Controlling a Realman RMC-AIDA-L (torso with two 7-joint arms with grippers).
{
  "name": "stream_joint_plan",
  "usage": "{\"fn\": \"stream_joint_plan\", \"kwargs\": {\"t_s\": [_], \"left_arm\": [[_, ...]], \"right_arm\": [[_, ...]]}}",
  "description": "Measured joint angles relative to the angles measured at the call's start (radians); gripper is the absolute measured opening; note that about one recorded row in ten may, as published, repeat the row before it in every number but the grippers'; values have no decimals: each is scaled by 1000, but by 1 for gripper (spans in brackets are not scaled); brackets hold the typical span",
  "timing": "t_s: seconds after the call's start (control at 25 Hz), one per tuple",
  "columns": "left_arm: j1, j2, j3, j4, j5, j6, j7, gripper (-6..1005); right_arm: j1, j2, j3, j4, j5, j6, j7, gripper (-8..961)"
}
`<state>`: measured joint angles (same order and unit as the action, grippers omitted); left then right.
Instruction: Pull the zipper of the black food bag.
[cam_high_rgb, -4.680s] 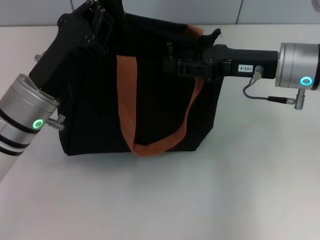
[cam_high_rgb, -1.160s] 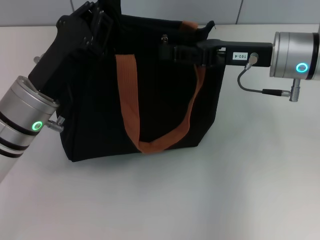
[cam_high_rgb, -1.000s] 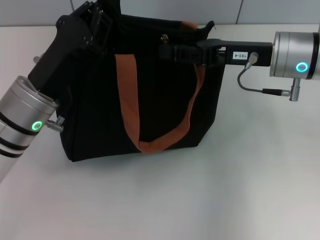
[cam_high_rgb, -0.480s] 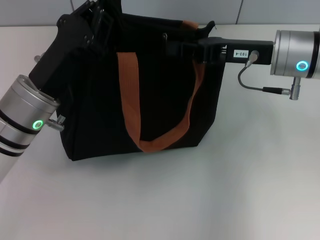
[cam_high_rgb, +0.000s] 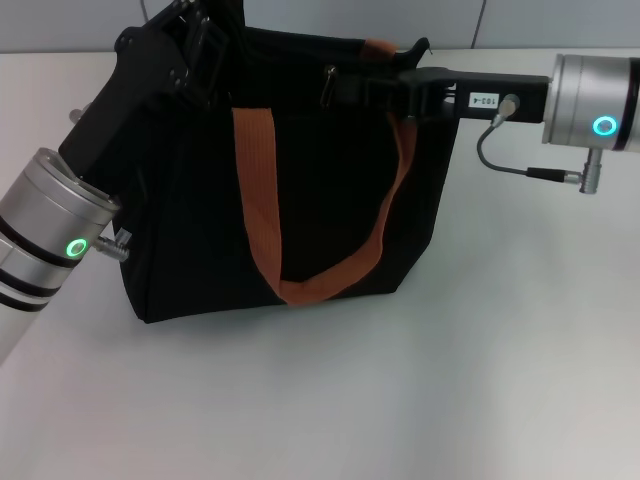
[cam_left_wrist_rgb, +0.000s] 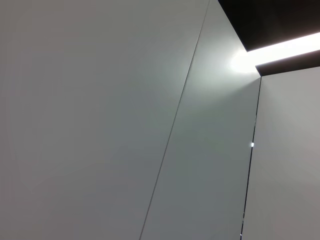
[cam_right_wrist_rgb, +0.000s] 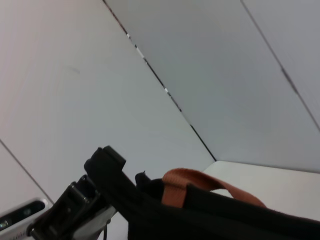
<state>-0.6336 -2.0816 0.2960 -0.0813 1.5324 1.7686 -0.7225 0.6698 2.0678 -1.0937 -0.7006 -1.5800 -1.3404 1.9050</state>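
Note:
The black food bag (cam_high_rgb: 300, 210) stands upright on the white table, with its front rust-orange handle (cam_high_rgb: 262, 200) hanging down its face. The small silver zipper (cam_high_rgb: 328, 83) hangs at the bag's upper edge, right of the middle. My right gripper (cam_high_rgb: 345, 92) reaches in from the right along that edge, its tip just beside the zipper. My left gripper (cam_high_rgb: 195, 40) is shut on the bag's upper left corner. The right wrist view shows the bag's top edge (cam_right_wrist_rgb: 210, 210), an orange handle (cam_right_wrist_rgb: 190, 182) and the left gripper (cam_right_wrist_rgb: 65, 212). The zipper is out of sight there.
The white table (cam_high_rgb: 400, 400) stretches in front of and to the right of the bag. A grey panelled wall (cam_high_rgb: 560, 25) stands close behind. The left wrist view shows only wall panels (cam_left_wrist_rgb: 100, 120) and a ceiling light (cam_left_wrist_rgb: 280, 50).
My right gripper has shut beside the zipper and risen slightly. The zipper stays at about the same spot. The left arm and the bag have hardly moved.

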Motion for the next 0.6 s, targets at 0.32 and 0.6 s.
{"fn": "stream_joint_plan", "kwargs": {"t_s": [0.32, 0.6], "left_arm": [[1, 0, 0, 0, 0, 0, 0, 86], [4, 0, 0, 0, 0, 0, 0, 87]], "right_arm": [[14, 7, -2, 0, -44, -1, -3, 1], [14, 7, 1, 1, -39, -10, -34, 127]]}}
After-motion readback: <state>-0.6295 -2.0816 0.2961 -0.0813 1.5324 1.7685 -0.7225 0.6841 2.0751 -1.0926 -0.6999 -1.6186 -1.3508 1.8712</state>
